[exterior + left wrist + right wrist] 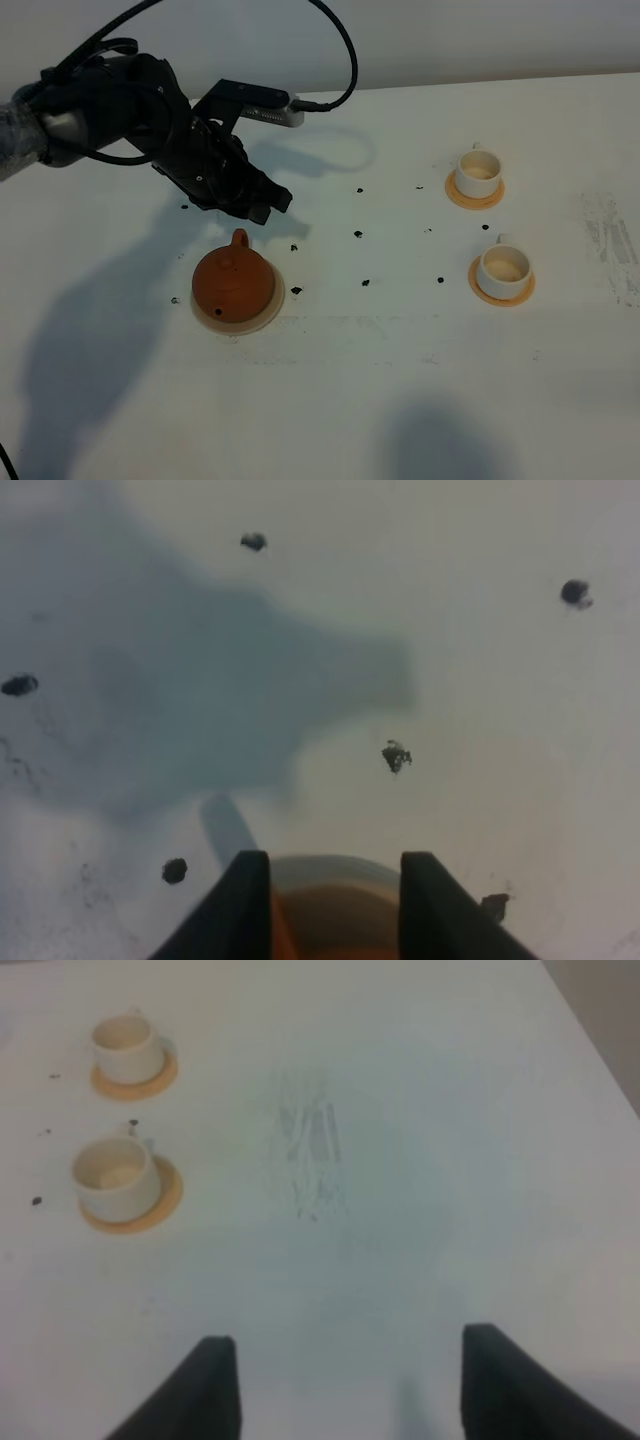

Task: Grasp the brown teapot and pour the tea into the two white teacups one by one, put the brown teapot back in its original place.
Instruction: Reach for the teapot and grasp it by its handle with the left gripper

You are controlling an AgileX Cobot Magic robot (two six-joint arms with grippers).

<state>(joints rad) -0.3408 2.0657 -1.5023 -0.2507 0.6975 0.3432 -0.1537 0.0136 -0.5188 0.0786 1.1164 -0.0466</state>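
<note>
From the high camera, the left arm (120, 110) reaches in from the far left corner, bent downward, and the left gripper (268, 205) hangs just behind the loop handle of the one brown teapot (233, 285), apart from it. The teapot sits upright on one cream disc (245, 326) on the white table (400, 390). Well to the right stand two white teacups, a far cup (478, 167) and a near cup (503, 266), each on its own orange coaster. In the left wrist view, the left gripper (335, 862) has its jaws partly apart with nothing clamped between them; a slice of teapot (335, 920) and disc shows below the gap, and six dark specks dot the table. In the right wrist view, the right gripper (345, 1345) hovers over bare table with jaws spread wide and empty; both cups, one (125, 1045) and the other (113, 1175), lie off to one side.
</note>
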